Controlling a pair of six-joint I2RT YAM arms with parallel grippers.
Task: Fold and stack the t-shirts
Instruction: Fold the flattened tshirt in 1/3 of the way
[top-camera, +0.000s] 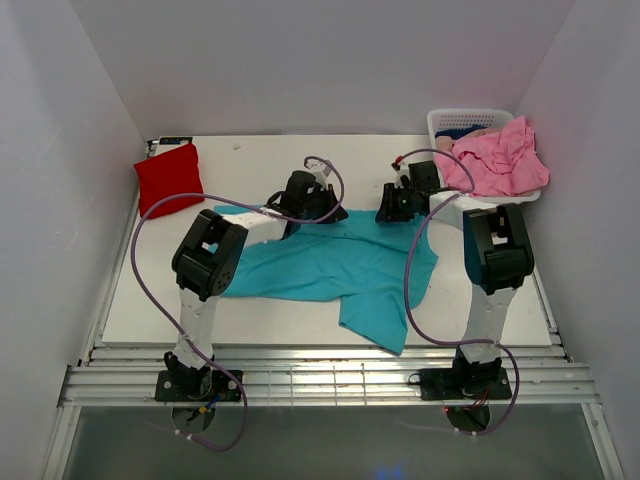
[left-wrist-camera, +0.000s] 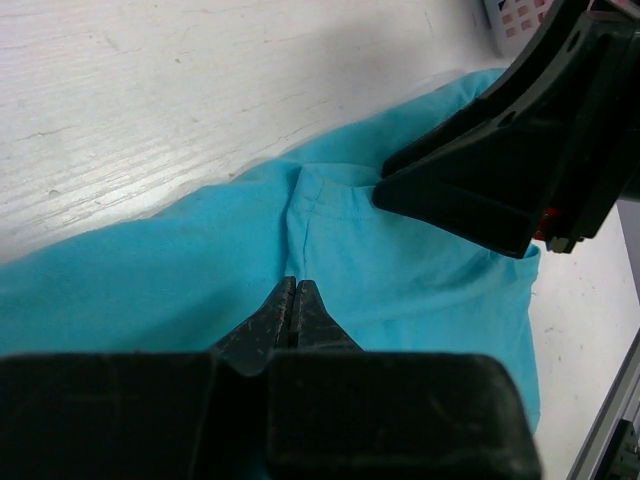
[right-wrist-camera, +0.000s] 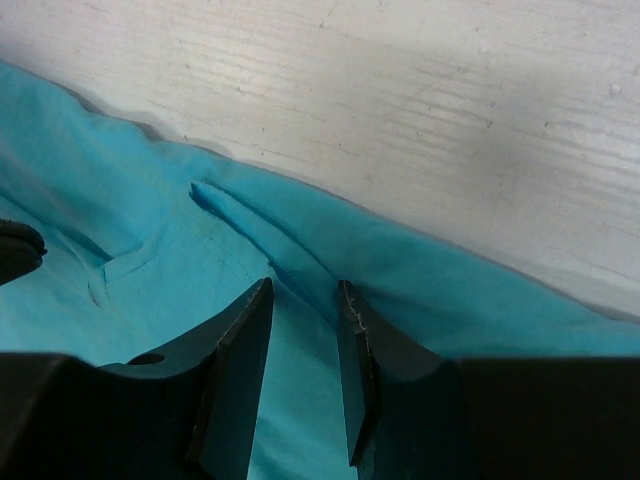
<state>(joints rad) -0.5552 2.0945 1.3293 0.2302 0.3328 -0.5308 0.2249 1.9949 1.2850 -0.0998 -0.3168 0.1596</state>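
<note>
A teal t-shirt (top-camera: 330, 265) lies spread on the table's middle, one part hanging toward the near edge. My left gripper (top-camera: 325, 207) is at the shirt's far edge near the collar. In the left wrist view its jaws (left-wrist-camera: 295, 285) are pressed together on the teal t-shirt (left-wrist-camera: 180, 280), and a crease runs up from the tips. My right gripper (top-camera: 390, 210) is beside it, open, its fingers (right-wrist-camera: 305, 290) either side of a raised seam of the teal t-shirt (right-wrist-camera: 150, 280). A folded red t-shirt (top-camera: 168, 177) lies at the back left. Pink t-shirts (top-camera: 500, 160) are heaped in the basket.
A white slotted basket (top-camera: 450, 118) stands at the back right corner, under the pink heap. White walls close in on the left, back and right. Purple cables loop over both arms. The right gripper's black body (left-wrist-camera: 500, 170) fills the left wrist view's upper right.
</note>
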